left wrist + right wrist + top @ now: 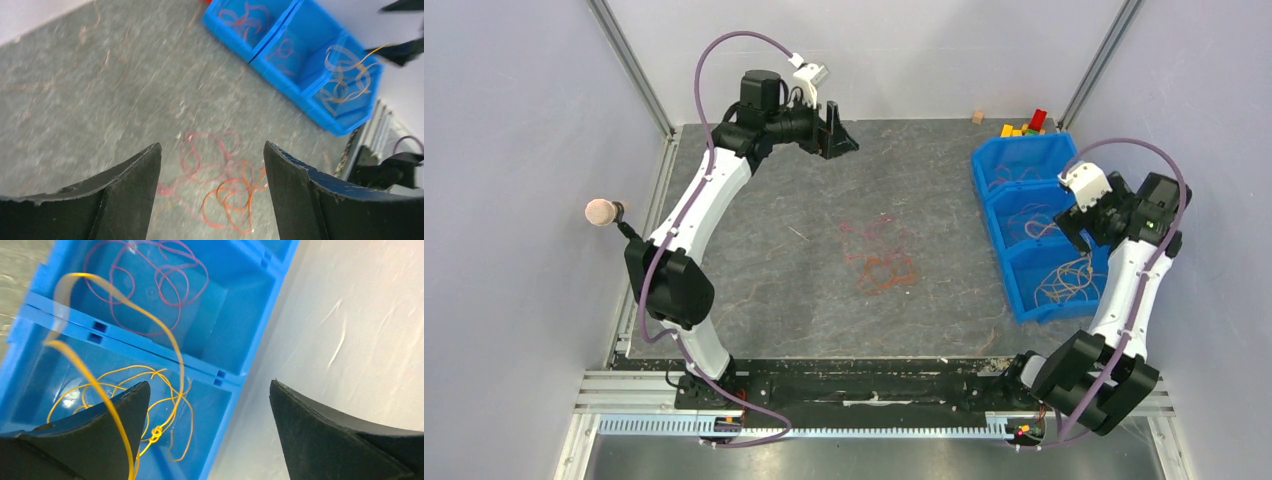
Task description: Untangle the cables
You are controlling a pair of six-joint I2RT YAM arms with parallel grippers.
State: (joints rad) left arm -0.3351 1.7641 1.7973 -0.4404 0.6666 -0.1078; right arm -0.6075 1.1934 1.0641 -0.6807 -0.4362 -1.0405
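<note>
A tangle of cables lies mid-table: pale red loops joined to orange loops. My left gripper hangs open high above the table's back, and the tangle shows between its fingers far below. My right gripper stands open over the blue bin. A yellow cable arcs loosely in front of its left finger, and nothing sits between the jaws. More yellow cables lie in the near compartment and red ones in the middle one.
The bin has three compartments along the table's right side, the far one holding thin red strands. Coloured blocks and a small wooden cube sit at the back right. Frame posts and walls close in the sides. A round knob sticks out at left.
</note>
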